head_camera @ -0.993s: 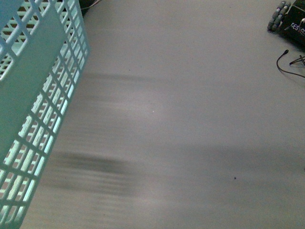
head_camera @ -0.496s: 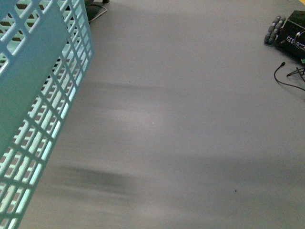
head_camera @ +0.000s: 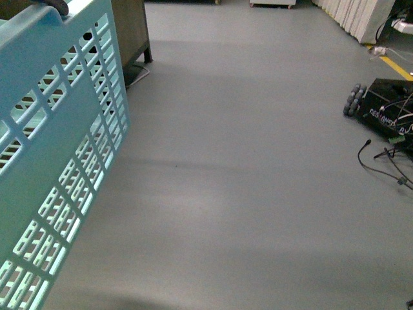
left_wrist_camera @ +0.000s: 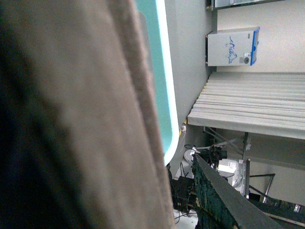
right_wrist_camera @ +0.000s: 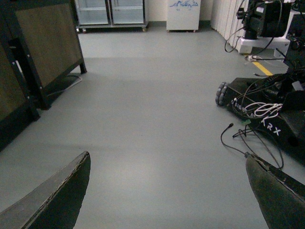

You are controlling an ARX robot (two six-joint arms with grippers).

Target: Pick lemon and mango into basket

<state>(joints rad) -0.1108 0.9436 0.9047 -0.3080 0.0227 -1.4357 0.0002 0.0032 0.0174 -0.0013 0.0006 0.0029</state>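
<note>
Basket [head_camera: 45,148] tilts at left, clear of spread right tool [right_wrist_camera: 167,160].

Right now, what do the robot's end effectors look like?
The right end effector has two dark, tapering fingers with pale, worn edges. Only one left finger shows: dark greenish-black, rough-textured, lighter along its edge. Only the left one's dark tip shows in the front view.
</note>
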